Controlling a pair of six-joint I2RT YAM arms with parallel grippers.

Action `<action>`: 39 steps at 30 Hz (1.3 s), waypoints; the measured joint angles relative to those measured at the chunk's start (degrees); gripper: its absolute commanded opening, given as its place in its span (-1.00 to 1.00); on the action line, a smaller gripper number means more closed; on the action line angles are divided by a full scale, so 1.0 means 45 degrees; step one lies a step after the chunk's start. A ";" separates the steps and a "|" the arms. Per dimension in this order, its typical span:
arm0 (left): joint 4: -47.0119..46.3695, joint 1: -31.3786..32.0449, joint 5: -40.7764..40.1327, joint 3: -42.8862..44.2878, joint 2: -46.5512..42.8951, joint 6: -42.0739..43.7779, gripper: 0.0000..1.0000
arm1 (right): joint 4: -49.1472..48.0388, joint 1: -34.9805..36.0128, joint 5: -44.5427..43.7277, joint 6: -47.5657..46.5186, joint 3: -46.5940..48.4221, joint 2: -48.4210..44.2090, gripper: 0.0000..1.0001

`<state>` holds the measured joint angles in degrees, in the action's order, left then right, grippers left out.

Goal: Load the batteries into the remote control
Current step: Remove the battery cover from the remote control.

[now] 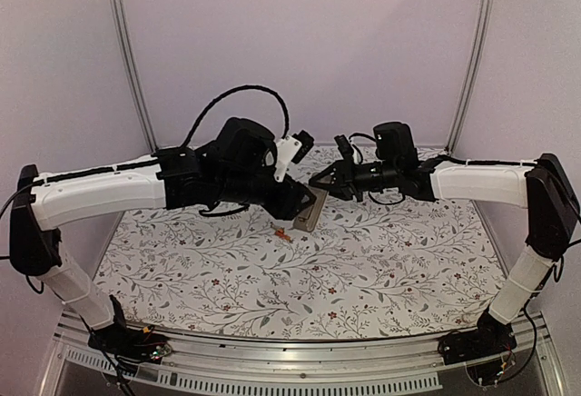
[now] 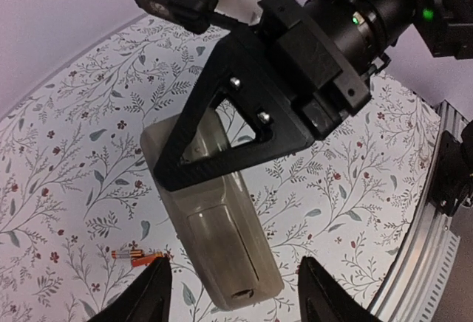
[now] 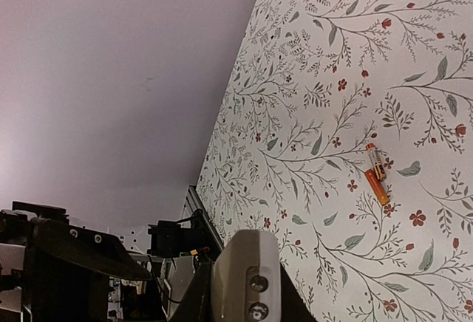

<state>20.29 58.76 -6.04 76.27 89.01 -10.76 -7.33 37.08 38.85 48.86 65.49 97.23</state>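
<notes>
So, the remote control (image 2: 222, 263) is up in the air, not down on the table (image 1: 390, 278). It hangs over the middle, a bit nearer the far edge than the near one. Its grey-tan back faces the left wrist cam and the body's tilted. There's a rectangular outline on the lower half of the back, can't tell if that's a lid or an open bay.

Right gripper (image 2: 185, 163) is clamped on the upper part of it, w/ one black triangular finger flat across the back and the other hidden behind. Left gripper (image 2: 233, 281) has its jaws apart w/ the remote's lower end between them. Both fingers (image 2: 151, 292) show a gap to the plastic, so no contact afaict.

Batteries (image 2: 138, 255): two orange-red ones lying loose on the cloth (image 2: 74, 152), side by side w/ ends a bit staggered. They're roughly mid-table, and in the top view they sit just left of and below the held remote.

Cloth is white, printed w/ grey-green sprigs and tiny red flowers, and covers the whole top. An aluminium rail (image 1: 300, 349) runs along the near edge, w/ the arm bases at the near left & near right corners. Walls (image 1: 300, 42) are plain pale lilac-white, w/ slim metal posts (image 1: 125, 51) going up at the far corners.
</notes>
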 measured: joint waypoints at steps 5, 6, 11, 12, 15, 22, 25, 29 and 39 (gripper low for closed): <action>0.1127 -0.0005 0.0495 0.0520 0.0933 -0.0879 0.12 | 0.0015 0.0000 -0.0253 -0.0039 0.0000 0.0000 -1.00; 0.1302 -0.0005 0.0549 0.0559 0.1049 -0.0976 0.11 | 0.0024 0.0000 -0.0272 -0.0049 0.0000 0.0000 -1.00; 0.1972 -0.0005 0.0588 0.0845 0.1511 -0.1287 0.07 | 0.0083 0.0000 -0.0374 -0.0058 0.0000 0.0000 -1.00; 0.2059 -0.0005 0.0593 0.0908 0.1593 -0.1302 0.06 | 0.0092 0.0000 -0.0384 -0.0058 0.0000 0.0000 -1.00; 0.2210 -0.0005 0.0593 0.1030 0.1792 -0.1341 0.02 | 0.0102 0.0000 -0.0389 -0.0063 0.0000 0.0000 -1.00; 0.2540 -0.0107 0.0738 0.1355 0.2108 -0.1350 -0.39 | 0.0107 0.0000 -0.0379 -0.0073 0.0000 -0.0005 -1.00; 0.2560 -0.0238 0.0976 0.1384 0.2161 -0.1409 -0.48 | 0.0180 -0.0010 -0.0452 -0.0199 0.0000 -0.0005 -1.00; 0.2555 -0.0359 0.1171 0.1399 0.2161 -0.1447 -0.60 | 0.0185 -0.0029 -0.0500 -0.0233 0.0000 -0.0019 -1.00; 0.2560 -0.0505 0.1501 0.1423 0.2152 -0.1486 -0.77 | 0.0175 -0.0136 -0.0539 -0.0228 -0.0049 -0.0019 -1.00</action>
<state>31.81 56.49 0.71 82.67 98.70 -17.45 -6.55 36.47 36.42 47.83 65.28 97.14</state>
